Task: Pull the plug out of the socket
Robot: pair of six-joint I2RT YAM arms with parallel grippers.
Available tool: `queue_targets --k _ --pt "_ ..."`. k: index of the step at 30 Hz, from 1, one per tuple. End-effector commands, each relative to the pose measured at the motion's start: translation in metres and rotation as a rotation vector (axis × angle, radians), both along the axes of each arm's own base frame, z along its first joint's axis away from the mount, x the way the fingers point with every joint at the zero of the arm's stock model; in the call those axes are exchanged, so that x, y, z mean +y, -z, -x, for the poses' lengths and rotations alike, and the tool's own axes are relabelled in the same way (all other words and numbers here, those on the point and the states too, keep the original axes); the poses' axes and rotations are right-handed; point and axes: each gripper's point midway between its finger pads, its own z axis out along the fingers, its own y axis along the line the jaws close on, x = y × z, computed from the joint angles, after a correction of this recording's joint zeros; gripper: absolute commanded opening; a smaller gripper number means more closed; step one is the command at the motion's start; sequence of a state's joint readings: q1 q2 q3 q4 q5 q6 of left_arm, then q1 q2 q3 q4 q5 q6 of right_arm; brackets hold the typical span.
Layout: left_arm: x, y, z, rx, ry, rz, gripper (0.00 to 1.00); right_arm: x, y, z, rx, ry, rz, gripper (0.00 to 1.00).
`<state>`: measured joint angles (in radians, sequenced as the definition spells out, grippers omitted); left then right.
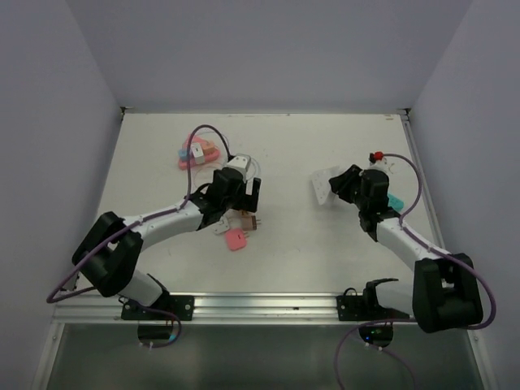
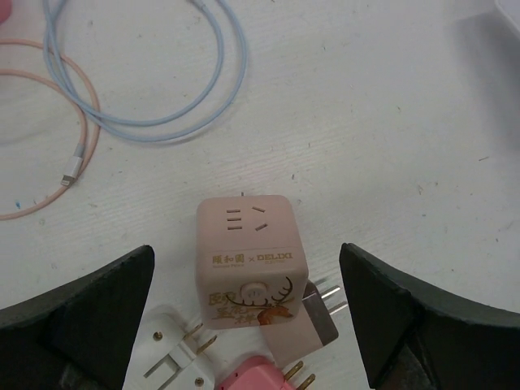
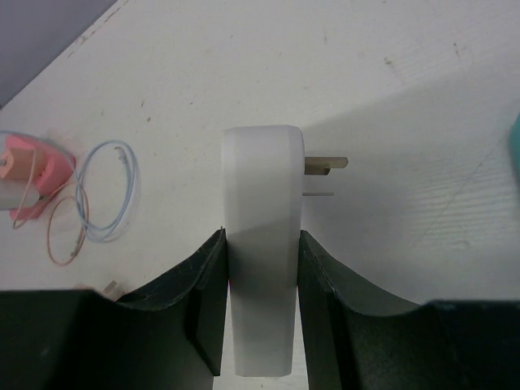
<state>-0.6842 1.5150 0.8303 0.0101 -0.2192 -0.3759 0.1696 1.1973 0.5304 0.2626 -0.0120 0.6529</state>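
White table; left gripper sat spread astride pink cube socket; right gripper pinched white plug, prongs bare. Best: lower plug, let go.

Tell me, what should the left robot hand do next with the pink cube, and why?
Probably move the left gripper away from the pink cube socket, which needs no steadying: its fingers stand open either side, not touching, and a brownish plug sits at its side. The right gripper clamps a white plug.

pink cube socket, front printed "DELIXI"
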Motion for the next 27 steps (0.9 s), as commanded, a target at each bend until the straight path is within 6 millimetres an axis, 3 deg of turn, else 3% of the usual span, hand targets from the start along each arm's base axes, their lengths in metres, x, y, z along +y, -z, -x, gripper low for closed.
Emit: queue_targets --k 1,5,6,7,8,9,11,14,15,16,18,20,21,22,27 --pt "0.001 -0.060 -0.010 -0.098 -0.057 0.070 1.00 -0.019 -0.023 -0.036 -0.114 0.102 -0.064 0.00" --pt "0.031 -0.095 -0.006 -0.100 -0.180 0.032 1.00 -0.049 -0.012 -0.063 -0.099 0.174 -0.122 0.00" --pt "0.034 -0.110 -0.009 -0.113 -0.200 0.040 1.00 -0.045 -0.009 -0.068 -0.091 0.160 -0.164 0.00" --pt "0.048 -0.114 -0.005 -0.099 -0.221 0.023 1.00 -0.055 -0.016 -0.078 -0.127 0.177 -0.181 0.00" --pt "0.053 -0.121 -0.004 -0.103 -0.233 0.027 1.00 -0.062 0.001 -0.084 -0.092 0.189 -0.193 0.00" --pt "0.060 -0.135 -0.002 -0.127 -0.239 0.044 1.00 -0.062 -0.003 -0.093 -0.101 0.186 -0.213 0.00" --pt "0.081 -0.144 -0.002 -0.136 -0.278 0.042 1.00 -0.070 0.015 -0.101 -0.061 0.204 -0.225 0.00" --pt "0.112 -0.162 0.002 -0.163 -0.334 0.047 1.00 -0.081 0.024 -0.113 -0.040 0.219 -0.237 0.00" --pt "0.119 -0.164 0.004 -0.170 -0.344 0.039 1.00 -0.084 0.037 -0.115 -0.009 0.229 -0.246 0.00" --pt "0.132 -0.169 0.007 -0.182 -0.370 0.037 1.00 -0.085 0.038 -0.117 0.001 0.227 -0.251 0.05" --pt "0.147 -0.166 0.013 -0.200 -0.400 0.009 1.00 -0.096 0.049 -0.118 0.032 0.248 -0.255 0.11" --pt "0.157 -0.161 0.016 -0.218 -0.419 -0.009 1.00 -0.104 0.055 -0.116 0.055 0.254 -0.256 0.24" --pt "0.162 -0.149 0.022 -0.212 -0.418 -0.030 1.00 -0.106 0.057 -0.116 0.063 0.258 -0.254 0.29" --pt "0.164 -0.144 0.023 -0.208 -0.421 -0.035 1.00 -0.111 0.061 -0.114 0.081 0.266 -0.252 0.40" --pt "0.170 -0.113 0.035 -0.170 -0.416 -0.070 1.00 -0.118 0.058 -0.109 0.115 0.268 -0.195 0.71"
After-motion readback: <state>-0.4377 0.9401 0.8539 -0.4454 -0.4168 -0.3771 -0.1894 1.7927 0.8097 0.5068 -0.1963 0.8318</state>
